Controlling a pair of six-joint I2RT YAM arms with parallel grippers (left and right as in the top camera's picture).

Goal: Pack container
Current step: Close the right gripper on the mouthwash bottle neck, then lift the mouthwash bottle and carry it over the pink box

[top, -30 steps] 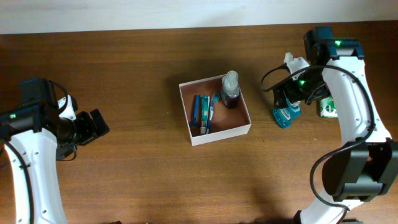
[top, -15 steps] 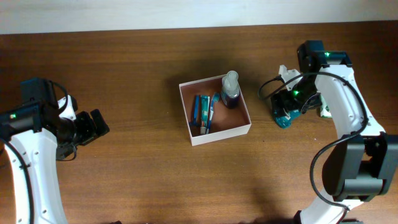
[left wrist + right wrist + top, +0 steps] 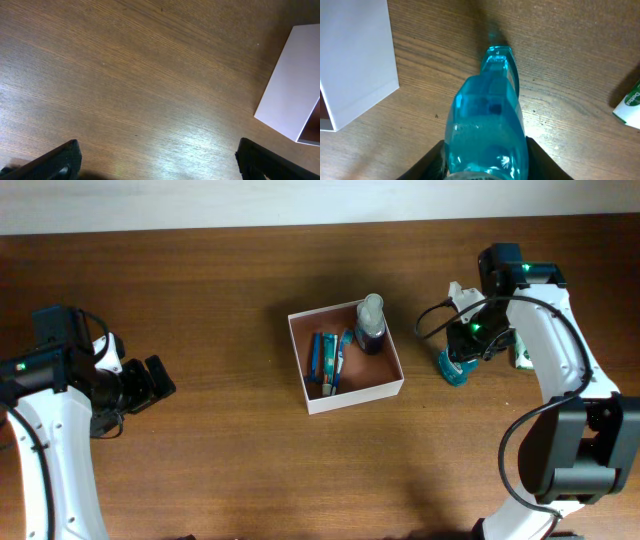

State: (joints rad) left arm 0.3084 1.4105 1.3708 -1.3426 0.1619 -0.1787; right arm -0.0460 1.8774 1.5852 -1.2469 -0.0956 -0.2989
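Left jaws: the left gripper (image 3: 165, 380) hangs over bare desk (image 3: 220, 470) at the far left, spread wide and holding nothing.
Container: the container (image 3: 356, 397) sits mid-desk, well apart from both arms.
Contents: blue flat items (image 3: 325, 360) lie along its left half, and a clear-capped dark bottle (image 3: 371, 325) stands in the far right corner.
Right jaws: the right gripper (image 3: 462, 352) is down just right of the container, with its jaws pinching the flanks of a blue bottle (image 3: 485, 120) standing on the desk. I cannot tell how firm the hold is.
Bystander: a green packet (image 3: 631, 104) lies just beyond, untouched.
Risk, grip: I judge the bottle smooth and rounded, so it may squirt out or droop when lifted.
Risk, placing: free room is tight. A low or skewed entry could topple the standing bottle or catch the thin wall and shove the container.
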